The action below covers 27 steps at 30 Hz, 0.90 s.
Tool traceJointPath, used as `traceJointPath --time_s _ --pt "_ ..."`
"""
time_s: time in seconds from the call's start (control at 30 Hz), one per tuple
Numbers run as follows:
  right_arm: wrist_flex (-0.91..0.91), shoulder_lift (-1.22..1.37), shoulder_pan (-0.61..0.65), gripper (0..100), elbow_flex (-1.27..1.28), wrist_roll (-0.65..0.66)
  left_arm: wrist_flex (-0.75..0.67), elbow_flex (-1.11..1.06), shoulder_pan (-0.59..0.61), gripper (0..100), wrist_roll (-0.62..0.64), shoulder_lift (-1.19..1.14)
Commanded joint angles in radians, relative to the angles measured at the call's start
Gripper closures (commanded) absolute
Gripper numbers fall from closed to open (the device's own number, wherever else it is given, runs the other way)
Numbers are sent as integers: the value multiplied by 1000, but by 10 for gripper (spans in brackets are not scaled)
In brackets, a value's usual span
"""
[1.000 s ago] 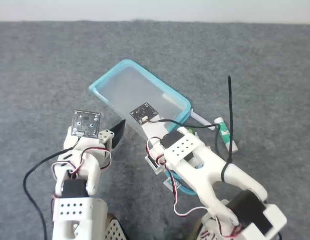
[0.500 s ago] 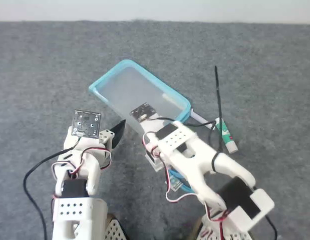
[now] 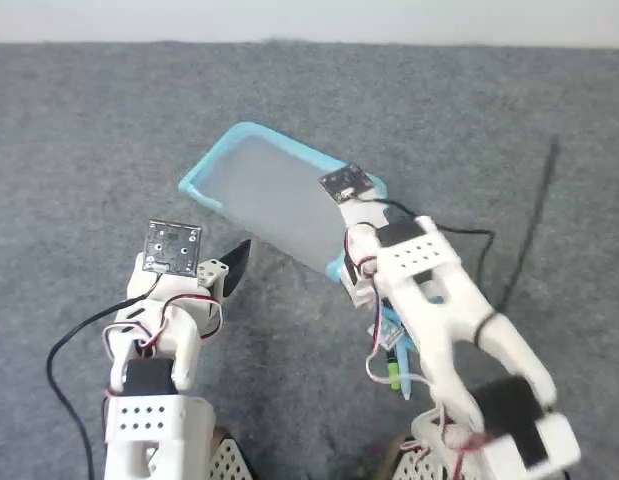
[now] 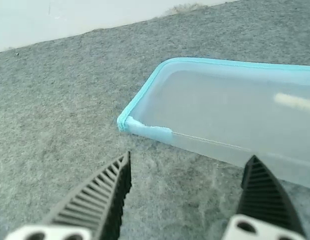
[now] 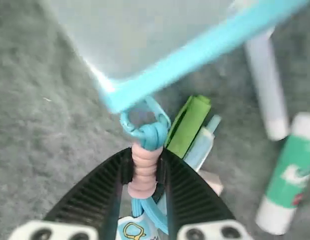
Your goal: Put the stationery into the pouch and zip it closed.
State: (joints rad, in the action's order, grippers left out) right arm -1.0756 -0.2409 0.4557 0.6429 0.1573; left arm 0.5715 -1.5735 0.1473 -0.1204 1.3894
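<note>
The translucent pouch with a teal zip edge lies slanted on the grey carpet. My right gripper is shut on the pink and teal zip pull at the pouch's corner. Beside the pull lie a green marker, a light blue pen, a white pen and a green and white glue stick. In the high view the green marker pokes out from under the right arm. My left gripper is open just short of the pouch's other end, holding nothing.
Grey carpet stretches all round the pouch. A black cable trails to the right of the right arm. A pale wall edge runs along the far side.
My right arm has swung to the right with the zip pull in its grip. The pouch has turned and shifted with it. The arm now covers the glue stick in the high view.
</note>
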Motion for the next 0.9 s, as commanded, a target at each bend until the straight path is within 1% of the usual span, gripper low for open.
traceJointPath --time_s 0.0,0.07,0.17,0.23,0.37,0.53,0.7,0.77,0.87 --pt "-16 -205 36 992 -20 74 8 30 -9 667 -14 -5" --pt "2 -272 74 992 -9 83 86 64 -44 665 -18 -5" --pt "16 -302 110 992 -32 86 195 125 -87 663 -46 -3" --pt "8 -285 117 993 -58 86 235 153 -104 655 -48 -3" --pt "8 -219 117 993 -97 103 270 171 -170 603 -51 -3" --pt "-21 -193 128 993 -121 106 276 168 -238 600 -94 -3" --pt "-97 -249 217 993 -141 101 273 168 -250 600 -94 -3" --pt "-110 -272 237 993 -138 101 270 168 -250 600 -94 -3" --pt "-122 -297 245 993 -135 98 226 151 -247 602 -94 -5"
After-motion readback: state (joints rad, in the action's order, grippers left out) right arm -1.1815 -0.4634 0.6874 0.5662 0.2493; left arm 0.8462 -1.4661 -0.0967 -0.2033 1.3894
